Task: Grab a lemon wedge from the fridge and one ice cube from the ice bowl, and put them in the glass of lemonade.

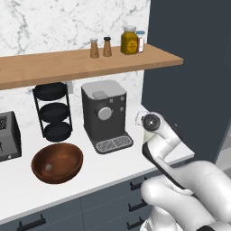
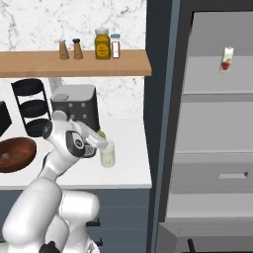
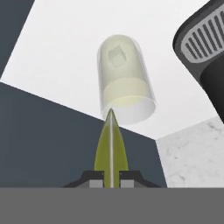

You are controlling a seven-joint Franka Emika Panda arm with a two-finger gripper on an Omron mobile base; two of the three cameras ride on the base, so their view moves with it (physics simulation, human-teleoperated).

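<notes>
Hand view: the gripper (image 3: 111, 178), nearly closed, pinches the lemon wedge (image 3: 111, 146) just above the glass of lemonade (image 3: 126, 83). Beside the glass stands the coffee machine (image 1: 104, 113); farther from it sits the ice bowl (image 1: 57, 162), then the black rack (image 1: 53, 110).

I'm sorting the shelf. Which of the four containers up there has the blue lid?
The small pale bottle at the right end of the wooden shelf, beside the amber jar; the two brown shakers stand left.
</notes>
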